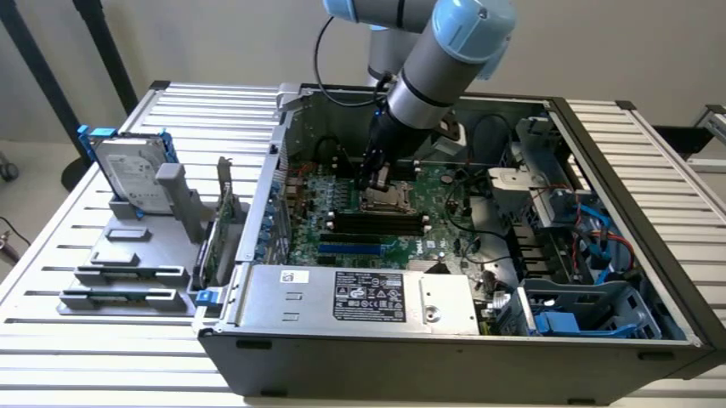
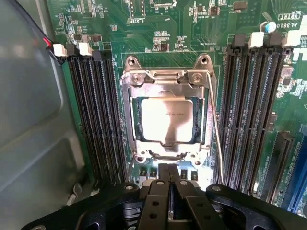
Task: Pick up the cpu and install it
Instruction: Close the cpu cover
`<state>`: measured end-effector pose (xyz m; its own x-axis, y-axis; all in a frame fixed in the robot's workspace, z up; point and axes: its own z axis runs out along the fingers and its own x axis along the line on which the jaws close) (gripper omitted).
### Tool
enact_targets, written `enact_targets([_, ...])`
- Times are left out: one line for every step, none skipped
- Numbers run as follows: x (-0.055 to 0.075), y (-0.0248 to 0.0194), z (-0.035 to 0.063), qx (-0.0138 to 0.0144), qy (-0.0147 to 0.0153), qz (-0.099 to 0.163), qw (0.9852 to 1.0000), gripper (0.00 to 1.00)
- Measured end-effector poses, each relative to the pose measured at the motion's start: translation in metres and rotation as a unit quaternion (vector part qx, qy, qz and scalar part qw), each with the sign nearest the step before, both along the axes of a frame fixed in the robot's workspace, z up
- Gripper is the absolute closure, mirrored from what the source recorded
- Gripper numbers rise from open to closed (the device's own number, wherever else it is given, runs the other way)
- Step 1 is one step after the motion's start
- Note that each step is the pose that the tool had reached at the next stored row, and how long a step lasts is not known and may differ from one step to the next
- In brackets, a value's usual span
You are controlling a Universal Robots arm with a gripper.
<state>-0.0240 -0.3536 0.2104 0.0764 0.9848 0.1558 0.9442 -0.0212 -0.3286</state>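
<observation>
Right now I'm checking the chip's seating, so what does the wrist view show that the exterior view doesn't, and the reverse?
Wrist view adds: the silvery-grey square cpu lying inside the socket's metal frame, black memory slots on both sides, and the gripper shut, holding nothing. Exterior view adds: the silver hard drive with blue brackets standing on a grey rack outside the case, and the grey labelled metal box at the case's edge nearest that camera. Both share the green motherboard and the gripper above the socket.
</observation>
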Motion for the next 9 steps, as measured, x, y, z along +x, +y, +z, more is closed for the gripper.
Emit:
enact_targets([-0.002, -0.0015, 0.0013, 0.0009, 0.0001, 0.0, 1.0, 0.89])
enact_targets([-0.004, -0.0027, 0.0026, 0.0017, 0.0002, 0.0, 1.0, 0.89])
enact_targets([-0.006, -0.004, 0.0039, 0.0024, 0.0002, 0.0, 1.0, 0.89])
enact_targets([-0.009, -0.0053, 0.0052, 0.0031, 0.0003, 0.0, 1.0, 0.89])
enact_targets([-0.011, -0.0065, 0.0066, 0.0038, 0.0004, 0.0, 1.0, 0.89])
enact_targets([-0.013, -0.0077, 0.0079, 0.0045, 0.0004, 0.0, 1.0, 0.89])
enact_targets([-0.016, -0.0088, 0.0092, 0.0053, 0.0005, 0.0, 1.0, 0.89])
enact_targets([-0.018, -0.01, 0.0105, 0.0061, 0.0006, 0.0, 1.0, 0.89])
enact_targets([-0.021, -0.0111, 0.0118, 0.0068, 0.0006, 0.0, 1.0, 0.89])
